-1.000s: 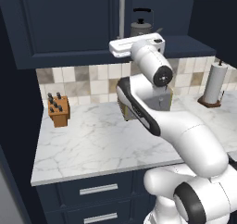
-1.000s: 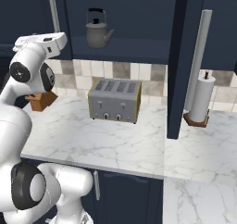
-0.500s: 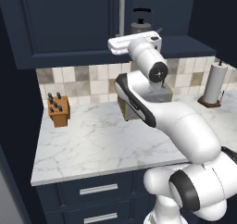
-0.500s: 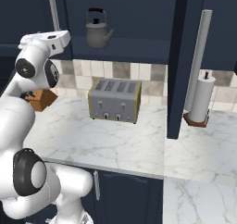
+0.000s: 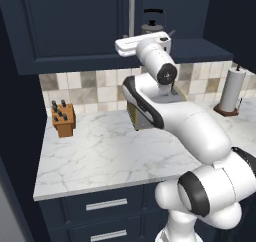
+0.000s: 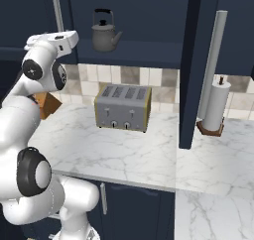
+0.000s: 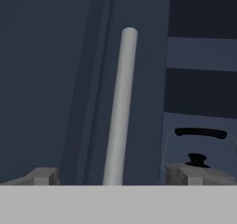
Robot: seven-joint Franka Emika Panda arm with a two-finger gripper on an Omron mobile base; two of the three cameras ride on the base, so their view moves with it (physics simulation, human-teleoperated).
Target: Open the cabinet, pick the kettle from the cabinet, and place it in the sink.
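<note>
The right door of the cabinet (image 6: 198,65) stands swung out, edge-on in the right base view, and the kettle (image 6: 104,31) sits upright on the shelf inside, spout pointing right in that view. The left door (image 5: 70,26) looks closed, its silver bar handle (image 7: 119,107) rising between the 2 fingertips of the pincer (image 7: 115,176), which are spread wide and grip nothing. The sink is not in any view.

The step in hand appears to be taking hold of this left handle to open the second door. To do it well, the pincer should advance straight until the bar lies fully between the pads, staying centred so neither tip strikes the door face first. It should close only once the bar is deep enough, then pull along the door's arc rather than straight back, so the grip does not slip off the smooth bar.

Below the shelf, the toaster (image 6: 123,107) stands on the bench (image 6: 149,154), so any low swing of the arm risks knocking it.
</note>
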